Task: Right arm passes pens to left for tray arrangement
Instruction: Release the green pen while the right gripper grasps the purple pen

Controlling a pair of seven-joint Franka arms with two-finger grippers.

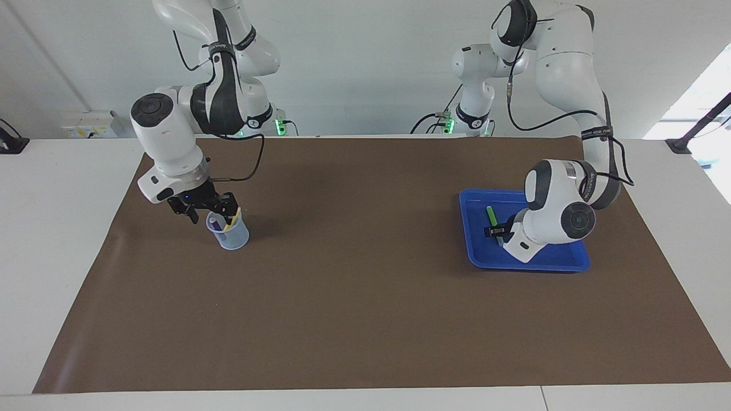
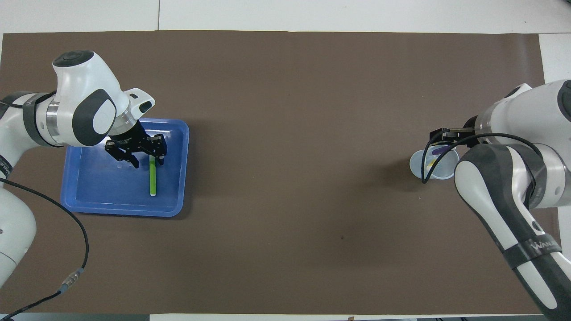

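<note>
1. Setting is presenting as a robotics lab w/ a test bench.
2. Two big white arms (image 1: 171,142) (image 1: 565,68) are standing at one white table (image 1: 57,240); their bases w/ green lights are sitting by the wall.
3. Brown mat (image 1: 365,297) is covering the work area.
4. Cables are hanging loose along the arms; wall is showing plain white.

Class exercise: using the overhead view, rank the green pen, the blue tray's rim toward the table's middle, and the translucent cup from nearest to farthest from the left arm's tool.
1. Green pen: lying in the tray, directly under the left tool.
2. Tray rim: beside the pen, toward the table's middle.
3. Cup: at the right arm's end of the table.
</note>
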